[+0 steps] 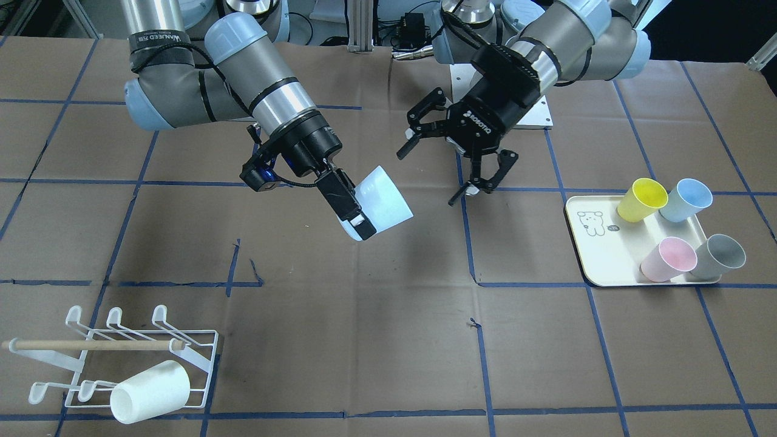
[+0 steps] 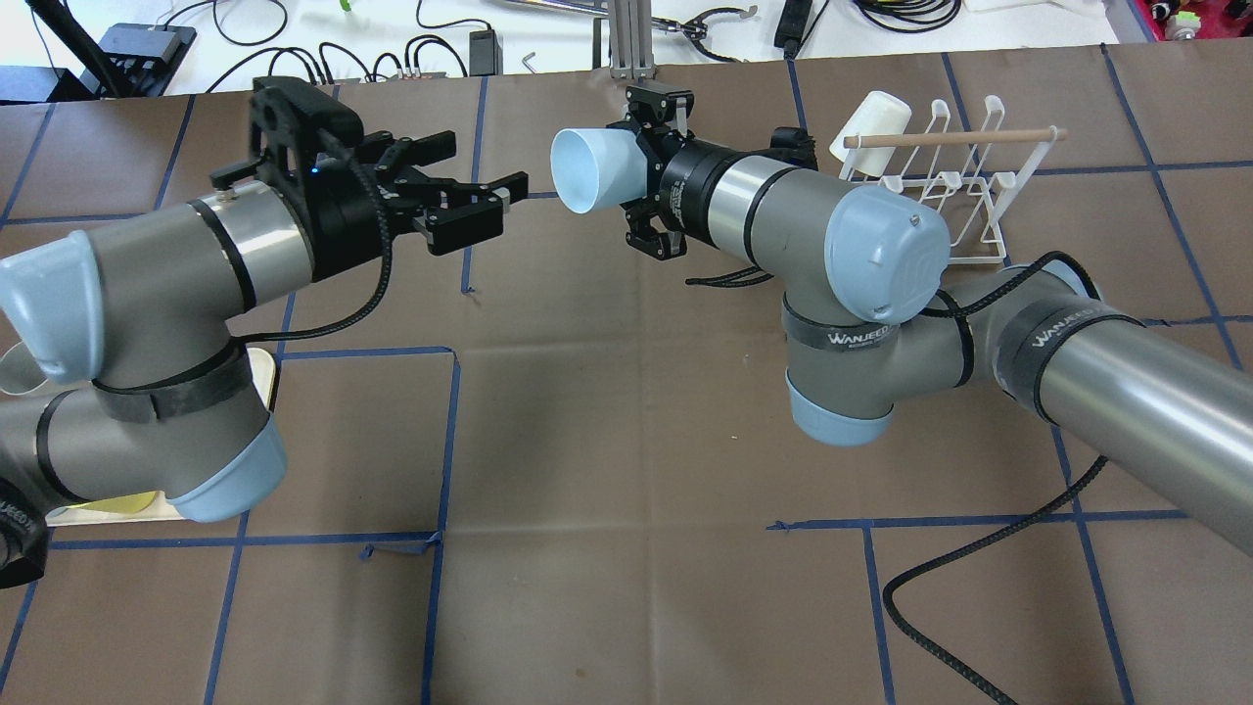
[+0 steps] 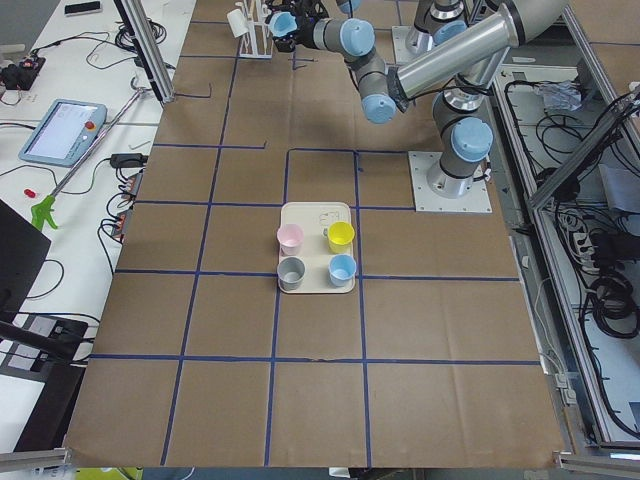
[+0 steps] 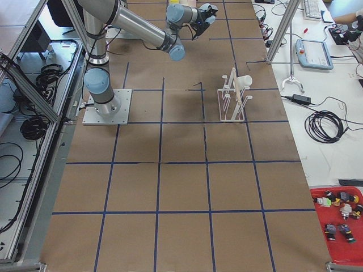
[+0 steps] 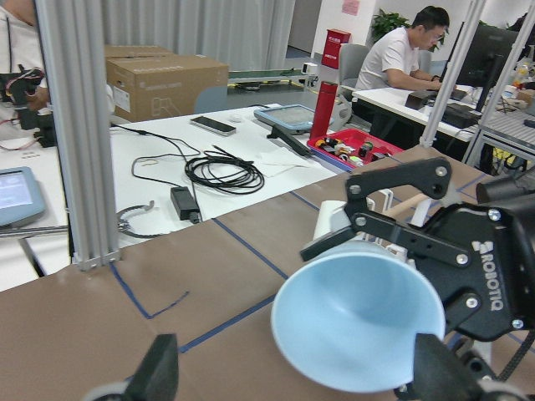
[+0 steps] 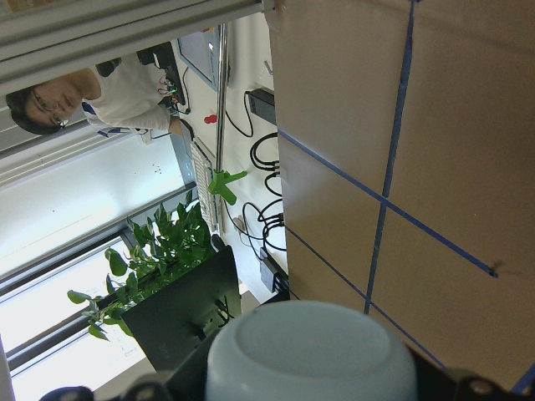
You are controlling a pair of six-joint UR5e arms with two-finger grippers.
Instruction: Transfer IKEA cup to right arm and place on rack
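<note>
**Pale blue cup held by the right gripper, above the table**

Your pale blue cup (image 1: 388, 200) hangs in the air over the middle of the table (image 1: 364, 340), lying on its side. The right gripper (image 2: 641, 171) is clamped on its base end, with a finger on either side. The cup's open mouth points at the left gripper (image 2: 485, 162). You can see that one's fingers spread wide, close to the rim but touching nothing. In the left wrist view the mouth of the cup faces you head-on.

The rack (image 1: 159, 317) sits on the table on the robot's right side, well apart from both arms. A wooden dowel (image 1: 91, 345) lies across it, and a white cup (image 1: 150, 391) rests tilted on one of its outer pegs.

On the robot's left side you have a tray (image 1: 598, 249). It carries a yellow cup (image 1: 642, 199), a blue cup (image 1: 686, 199), a pink cup (image 1: 668, 260) and a grey cup (image 1: 719, 256), all standing mouth up.
</note>
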